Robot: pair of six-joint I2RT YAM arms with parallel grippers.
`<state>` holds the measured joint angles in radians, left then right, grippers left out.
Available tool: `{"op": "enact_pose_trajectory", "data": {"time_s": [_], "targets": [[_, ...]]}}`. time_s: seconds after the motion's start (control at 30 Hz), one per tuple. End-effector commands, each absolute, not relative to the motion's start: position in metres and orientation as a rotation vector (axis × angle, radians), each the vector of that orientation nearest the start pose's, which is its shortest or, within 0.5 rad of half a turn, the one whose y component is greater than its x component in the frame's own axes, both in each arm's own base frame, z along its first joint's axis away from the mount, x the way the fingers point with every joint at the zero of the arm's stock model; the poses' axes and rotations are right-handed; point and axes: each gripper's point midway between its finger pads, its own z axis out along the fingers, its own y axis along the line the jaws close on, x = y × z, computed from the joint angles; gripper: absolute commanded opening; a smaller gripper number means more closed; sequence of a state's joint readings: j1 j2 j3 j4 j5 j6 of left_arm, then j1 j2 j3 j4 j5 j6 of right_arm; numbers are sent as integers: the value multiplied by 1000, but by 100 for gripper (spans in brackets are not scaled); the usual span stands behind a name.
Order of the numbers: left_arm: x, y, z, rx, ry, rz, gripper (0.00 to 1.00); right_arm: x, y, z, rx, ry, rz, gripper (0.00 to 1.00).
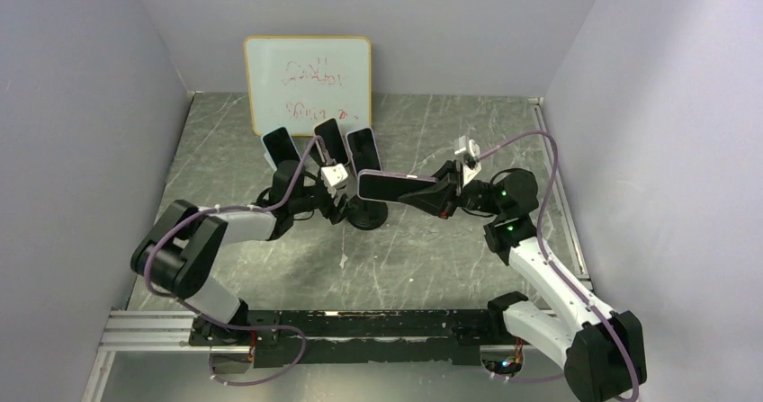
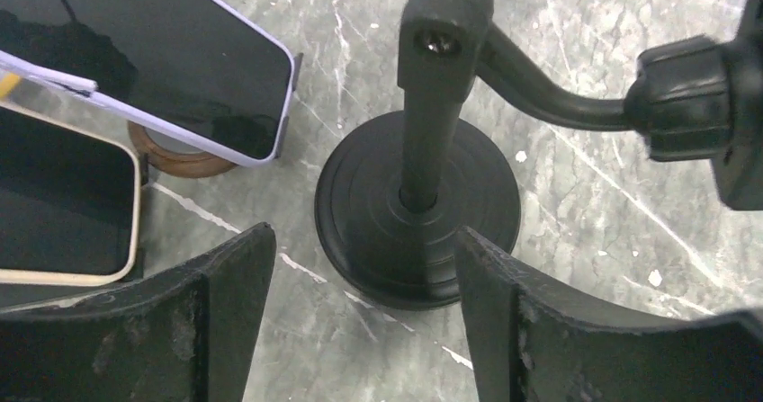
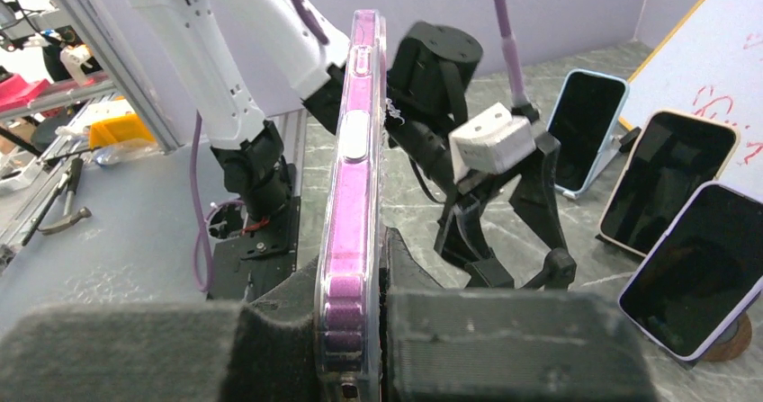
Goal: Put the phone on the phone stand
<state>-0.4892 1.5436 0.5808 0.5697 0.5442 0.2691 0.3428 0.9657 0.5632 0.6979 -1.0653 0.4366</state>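
The right gripper [image 1: 430, 192] is clenched on the phone [image 1: 394, 186], which has a pink case. In the right wrist view its pads [image 3: 504, 348] press on both faces of the phone [image 3: 351, 195] near one end, and the rest of the phone stands free beyond them. From above, the phone lies level in the air, and its free end is over the stand [image 1: 366, 215]. If the phone touches the stand's holder, I cannot tell. The left gripper [image 1: 340, 206] is low at the stand and is released: in the left wrist view its two fingers [image 2: 225, 321] are wide apart, one on each side of the round black base of the stand [image 2: 418, 231], which sits on the table [image 2: 585, 240]. Behind the stand, three other phones [image 1: 281, 146] lean on their own holders in front of a whiteboard [image 1: 308, 83].
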Motion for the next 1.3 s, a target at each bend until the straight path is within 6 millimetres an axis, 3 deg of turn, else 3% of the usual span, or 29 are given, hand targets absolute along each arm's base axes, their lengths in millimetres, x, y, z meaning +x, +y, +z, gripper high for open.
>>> {"op": "enact_pose_trajectory", "data": {"time_s": [0.0,0.07,0.2,0.43,0.6,0.7,0.77,0.83,0.9,0.93,1.03,1.27], "targets": [[327,-285,113,1071,1477,-668,84,189,241,308,-927,1218,1278,0],[327,-293,110,1073,1471,-669,90,187,242,309,-929,1213,1284,0],[332,-306,105,1024,1448,-681,91,186,244,307,-935,1217,1298,0],[339,-308,93,887,1432,-708,90,189,248,303,-927,1239,1339,0],[346,-311,98,866,1385,-717,89,193,251,301,-935,1251,1375,0],[348,-318,97,887,1384,-743,76,197,253,300,-935,1263,1381,0],[345,-322,95,918,1384,-769,62,201,254,297,-936,1282,1377,0],[341,-328,91,969,1389,-800,43,207,255,288,-942,1314,1355,0],[336,-331,84,1033,1408,-825,10,220,253,270,-933,1377,1275,0],[331,-332,82,1061,1414,-840,6,225,252,262,-927,1390,1235,0],[320,-331,77,1110,1429,-881,5,227,251,247,-962,1353,1195,0],[295,-336,87,1096,1387,-1050,5,233,257,232,-1013,1251,1182,0]]}}
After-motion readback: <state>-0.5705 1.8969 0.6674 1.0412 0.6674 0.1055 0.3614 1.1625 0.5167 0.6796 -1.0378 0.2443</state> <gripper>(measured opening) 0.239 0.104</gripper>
